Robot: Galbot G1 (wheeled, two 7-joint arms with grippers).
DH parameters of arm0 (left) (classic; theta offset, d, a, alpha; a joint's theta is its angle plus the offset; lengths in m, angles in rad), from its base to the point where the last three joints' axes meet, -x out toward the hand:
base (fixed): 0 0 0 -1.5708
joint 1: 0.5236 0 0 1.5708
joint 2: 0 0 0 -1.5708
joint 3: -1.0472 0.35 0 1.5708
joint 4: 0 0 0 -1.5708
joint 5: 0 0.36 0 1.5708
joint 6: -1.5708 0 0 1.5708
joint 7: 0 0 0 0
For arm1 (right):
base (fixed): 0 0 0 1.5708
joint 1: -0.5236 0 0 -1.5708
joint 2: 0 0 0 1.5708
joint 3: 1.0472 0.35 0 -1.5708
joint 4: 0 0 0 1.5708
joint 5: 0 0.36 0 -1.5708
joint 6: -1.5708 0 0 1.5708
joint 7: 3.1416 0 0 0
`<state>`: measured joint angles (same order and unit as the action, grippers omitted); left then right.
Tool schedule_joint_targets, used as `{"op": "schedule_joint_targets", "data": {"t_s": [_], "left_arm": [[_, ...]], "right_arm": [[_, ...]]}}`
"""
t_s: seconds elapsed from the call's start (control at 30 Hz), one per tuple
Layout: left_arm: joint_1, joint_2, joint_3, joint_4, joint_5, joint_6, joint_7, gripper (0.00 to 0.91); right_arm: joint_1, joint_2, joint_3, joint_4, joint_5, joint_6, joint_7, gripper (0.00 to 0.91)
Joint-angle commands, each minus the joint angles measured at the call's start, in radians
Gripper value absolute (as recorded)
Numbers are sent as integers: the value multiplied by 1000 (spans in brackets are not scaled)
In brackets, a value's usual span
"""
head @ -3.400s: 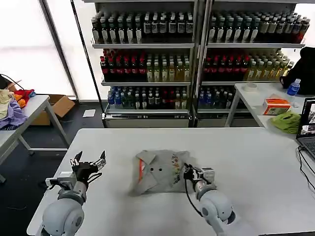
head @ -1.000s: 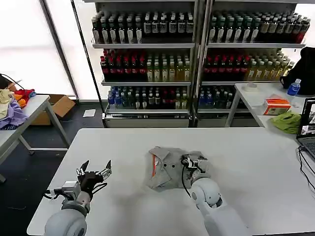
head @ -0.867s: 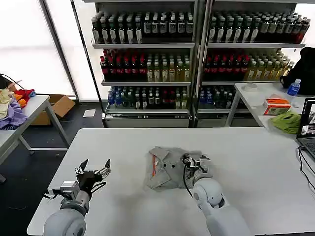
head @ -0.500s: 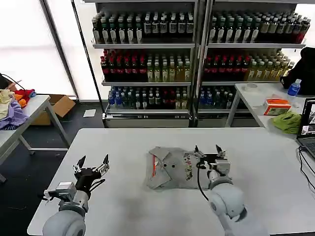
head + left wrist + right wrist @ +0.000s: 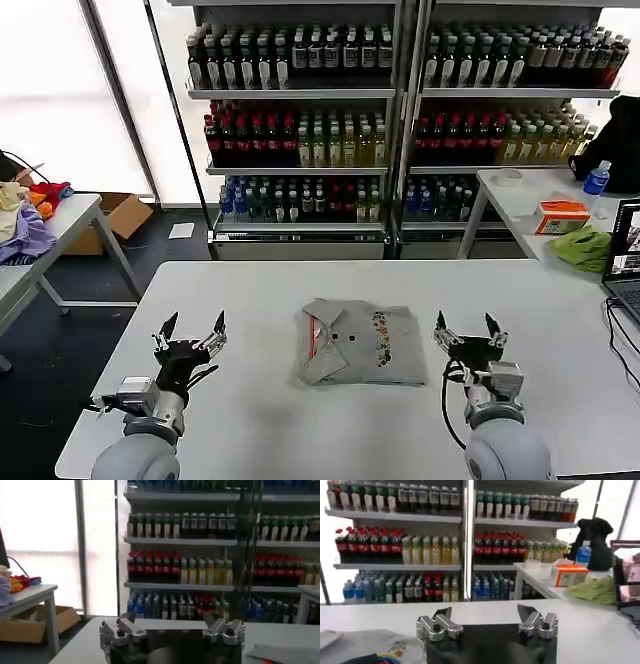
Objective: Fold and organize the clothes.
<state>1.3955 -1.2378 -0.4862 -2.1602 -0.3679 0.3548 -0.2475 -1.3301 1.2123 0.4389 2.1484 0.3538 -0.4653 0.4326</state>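
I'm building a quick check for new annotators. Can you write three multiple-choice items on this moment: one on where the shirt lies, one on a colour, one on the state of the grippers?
1. Where does the folded grey shirt lie?
A. On the white table, between the two grippers
B. On the bottle shelf
C. In the left gripper

2. What colour lines the shirt's collar?
A. Blue
B. Red
C. Yellow

3. How are the left gripper and the right gripper?
A. Both shut on the shirt
B. One open, one shut
C. Both open, holding nothing

Answers:
1 A, the shirt rests flat at mid-table.
2 B, a red edge shows at the collar.
3 C, each gripper's fingers are spread apart, clear of the shirt.
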Motion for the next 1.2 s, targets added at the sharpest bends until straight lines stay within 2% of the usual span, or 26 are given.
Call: {"op": "schedule_joint_targets", "data": {"t_s": [0.03, 1.2], "left_arm": [[5, -8, 3, 1, 21, -37, 15, 907], [7, -19, 7, 17, 71, -55, 92, 907]], "right_arm": [[-94, 4, 74, 59, -22, 36, 2, 907], [-133, -28, 84, 86, -47, 26, -13, 907]]}}
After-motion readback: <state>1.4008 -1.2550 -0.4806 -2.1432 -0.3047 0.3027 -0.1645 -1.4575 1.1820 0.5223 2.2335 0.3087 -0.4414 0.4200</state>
